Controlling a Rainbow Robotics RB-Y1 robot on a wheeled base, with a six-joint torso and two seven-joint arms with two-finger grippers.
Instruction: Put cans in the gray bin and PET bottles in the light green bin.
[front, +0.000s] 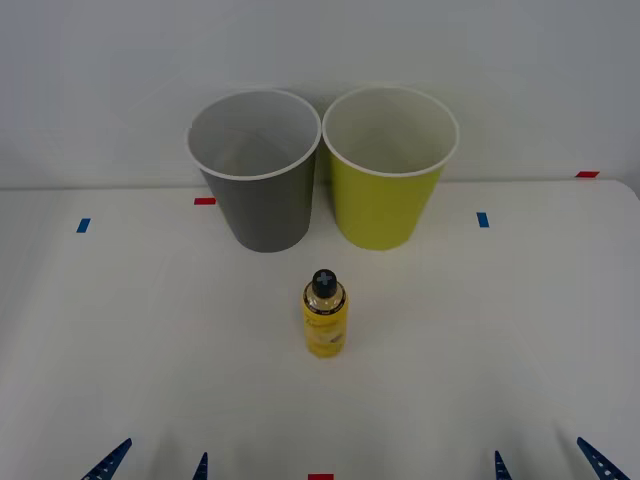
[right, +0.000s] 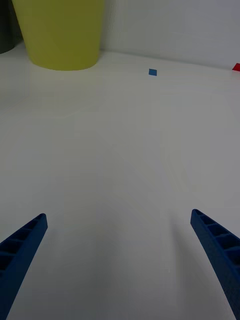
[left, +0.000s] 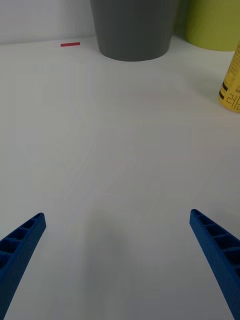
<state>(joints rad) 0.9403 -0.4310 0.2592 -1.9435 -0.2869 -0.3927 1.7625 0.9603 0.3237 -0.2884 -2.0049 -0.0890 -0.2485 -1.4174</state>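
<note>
The small bottle (front: 325, 318) stands upright mid-worktop (front: 520, 330), the light green bin (front: 388, 170) at its 1 o'clock; both tools, left (front: 160, 462) and right (front: 548, 462), wait wide apart at 6; a clumsy pinch could topple it.

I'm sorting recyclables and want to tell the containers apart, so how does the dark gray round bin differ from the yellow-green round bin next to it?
The dark gray round bin is dark gray outside; the yellow-green round bin is yellow-green outside. The gray bin stands toward the robot's left, the green one toward its right. The small yellow bottle with the black cap stands in front of the gap between them. Both are tall, tapered, upright, white inside and on the rim, about equal in size.
</note>
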